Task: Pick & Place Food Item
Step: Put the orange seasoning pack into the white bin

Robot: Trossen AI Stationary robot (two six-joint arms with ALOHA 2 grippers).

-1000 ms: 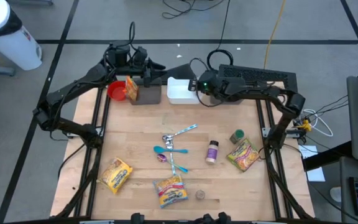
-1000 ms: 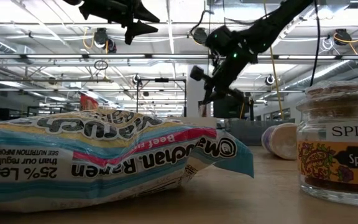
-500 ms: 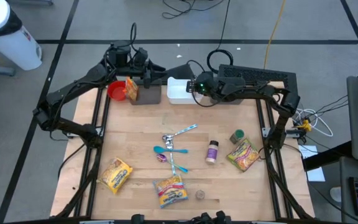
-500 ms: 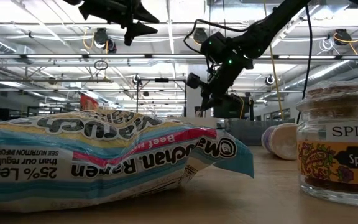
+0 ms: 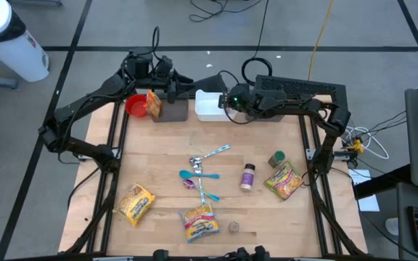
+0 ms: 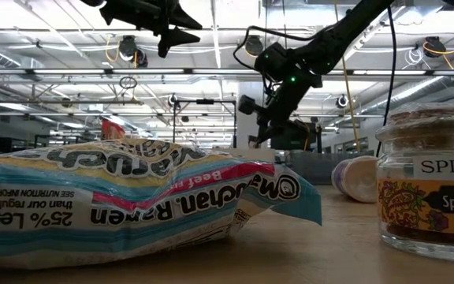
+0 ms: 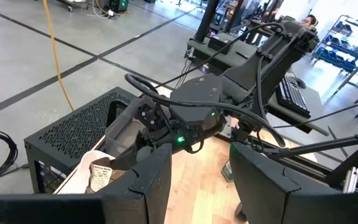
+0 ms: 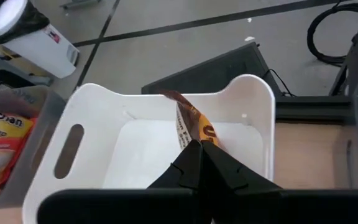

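Change since one second ago: the right claw [image 8: 199,152] has lowered slightly over the white bin [image 5: 209,106], and is still moving slowly. Nothing on the surface has moved.

Right claw: pinched tight on a brown snack packet [image 8: 194,126], which hangs inside the white bin directly below and ahead of the fingertips.

Left claw [image 7: 194,180]: fingers stand partly apart, nothing between them; raised above the far edge of the surface, just beside the right claw on its left-arm side.

Near the left claw: a grey bin [image 5: 170,110] holding an upright yellow noodle packet [image 5: 153,103], and a red bowl [image 5: 136,106] beside it.

Wooden surface [image 5: 158,156], well toward the near edge from both claws: a cluster of spoons [image 5: 205,168]; a small purple-labelled bottle [image 5: 247,176]; a green-lidded jar [image 5: 276,158]; three ramen packets [image 5: 200,222]; a spice jar [image 6: 430,183] at the near edge, next to one ramen packet.

Room: grey floor marked with dark lines, a white bin with a black liner [image 5: 6,36], cables, a black mesh stand [image 7: 79,127] behind the surface; ceiling lights and beams in the low view.
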